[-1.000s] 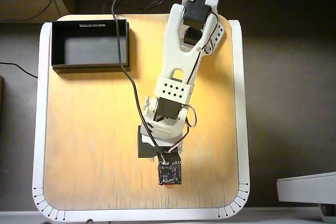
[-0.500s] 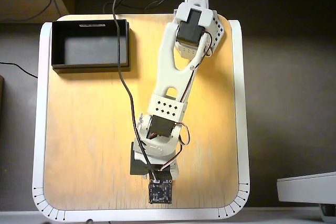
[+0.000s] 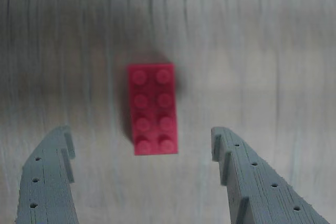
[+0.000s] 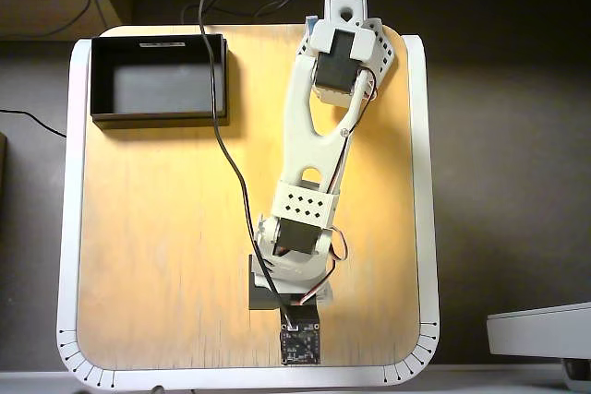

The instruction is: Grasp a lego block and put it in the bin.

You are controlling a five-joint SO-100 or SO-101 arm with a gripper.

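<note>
Wrist view shows the gripper wide open around the lego block — closing off-centre could twist it away.

In wrist view: lego block lying flat on the table, just ahead of the gripper, lengthwise along the gap between the two spread fingers, touching neither. One finger to the left of the block, the other to the right.

In overhead view: bin at the top left corner of the table, well apart from the gripper at the bottom edge. Block hidden there under the arm.
</note>
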